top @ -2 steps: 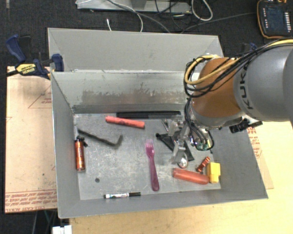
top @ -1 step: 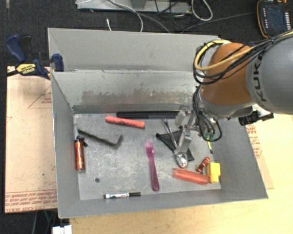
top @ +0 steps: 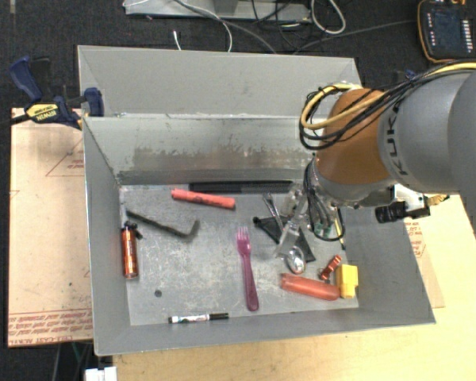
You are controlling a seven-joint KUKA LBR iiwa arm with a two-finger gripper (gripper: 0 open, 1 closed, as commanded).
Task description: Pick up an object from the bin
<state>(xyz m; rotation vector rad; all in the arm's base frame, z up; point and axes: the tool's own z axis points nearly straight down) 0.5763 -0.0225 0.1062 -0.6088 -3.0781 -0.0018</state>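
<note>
hanging near right wall (top: 390, 270), pincer (top: 297, 232) above silver spoon (top: 294, 259)

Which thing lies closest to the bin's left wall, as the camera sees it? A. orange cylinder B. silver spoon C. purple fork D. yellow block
A: the orange cylinder lies beside the left wall; the purple fork is near the middle, and the silver spoon and yellow block are further right.

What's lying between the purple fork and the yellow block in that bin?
In the camera view, a red sausage lies between the purple fork and the yellow block.
</note>
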